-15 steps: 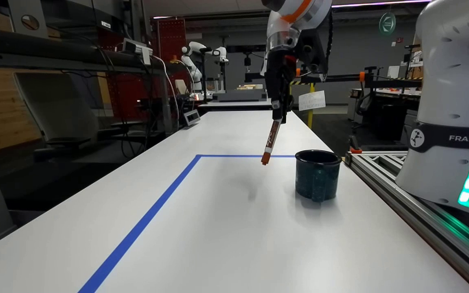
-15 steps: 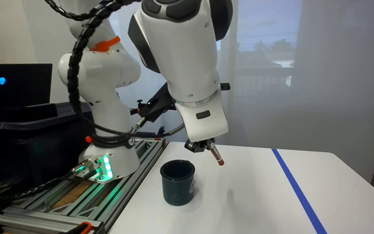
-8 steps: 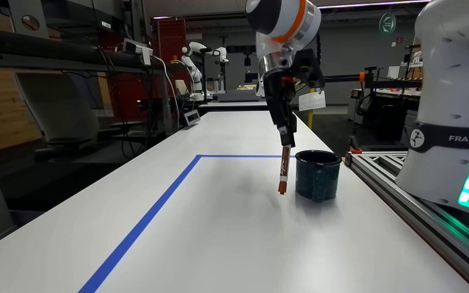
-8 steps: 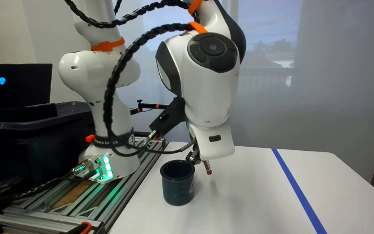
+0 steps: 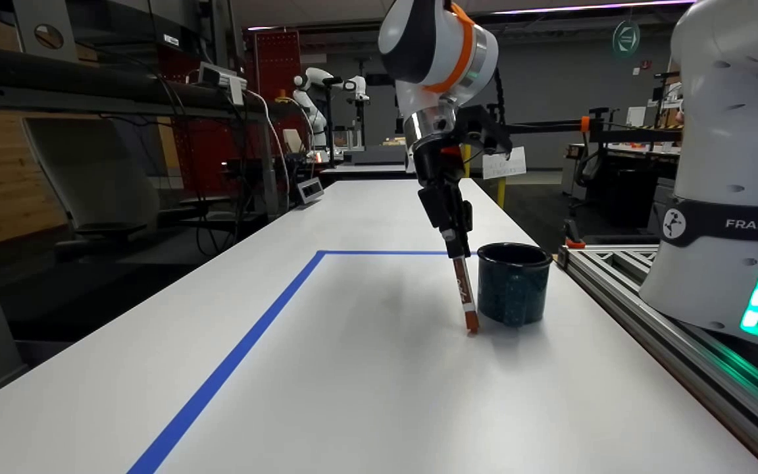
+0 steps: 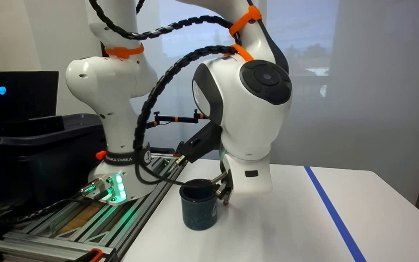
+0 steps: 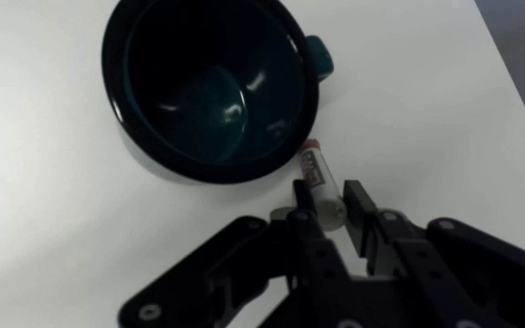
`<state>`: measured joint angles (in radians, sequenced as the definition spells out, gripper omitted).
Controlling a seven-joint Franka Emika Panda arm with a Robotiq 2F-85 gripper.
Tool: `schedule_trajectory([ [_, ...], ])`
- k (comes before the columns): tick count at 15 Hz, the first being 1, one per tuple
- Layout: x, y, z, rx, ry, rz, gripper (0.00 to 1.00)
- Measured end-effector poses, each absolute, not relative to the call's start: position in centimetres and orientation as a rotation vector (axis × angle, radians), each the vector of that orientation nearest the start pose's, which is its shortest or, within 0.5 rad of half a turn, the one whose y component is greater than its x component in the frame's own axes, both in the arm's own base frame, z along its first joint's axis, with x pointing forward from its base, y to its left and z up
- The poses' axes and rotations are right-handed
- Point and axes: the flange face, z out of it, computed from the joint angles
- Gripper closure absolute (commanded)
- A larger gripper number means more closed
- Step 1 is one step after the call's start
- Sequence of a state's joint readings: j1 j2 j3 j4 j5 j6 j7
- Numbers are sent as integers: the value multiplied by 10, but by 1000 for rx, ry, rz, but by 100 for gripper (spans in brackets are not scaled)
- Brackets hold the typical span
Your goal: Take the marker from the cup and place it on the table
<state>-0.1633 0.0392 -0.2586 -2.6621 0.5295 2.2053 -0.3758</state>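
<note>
One long white tabletop [image 5: 326, 368] is the target; lowering onto it looks like the step in hand. Over it leans the Robotiq gripper [image 7: 329, 196]; before letting go, it should shift clear of the teal mug [image 5: 514, 286], whose rim its linkages could catch as they spread. The brown-labelled marker [image 5: 463, 283] is pinched by its upper end in that gripper, outside the mug and just beside it, slanted; tip it flatter before release, or it may drop and roll. Its reddish-orange cap [image 5: 472, 322] points down, touching the surface or barely above, I cannot tell which: descend gently.
</note>
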Motion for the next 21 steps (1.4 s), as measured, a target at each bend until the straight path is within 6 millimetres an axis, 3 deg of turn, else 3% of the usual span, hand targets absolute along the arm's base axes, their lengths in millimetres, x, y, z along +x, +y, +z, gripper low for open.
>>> schedule_trajectory([
  [7, 360, -149, 194, -2740, 740, 445, 94],
  [16, 401, -90, 175, -3059, 527, 283, 94],
  [17, 404, -84, 173, -3080, 494, 266, 52],
  [18, 405, -80, 172, -3097, 468, 248, 51],
  [21, 410, -70, 171, -3125, 408, 192, 31],
])
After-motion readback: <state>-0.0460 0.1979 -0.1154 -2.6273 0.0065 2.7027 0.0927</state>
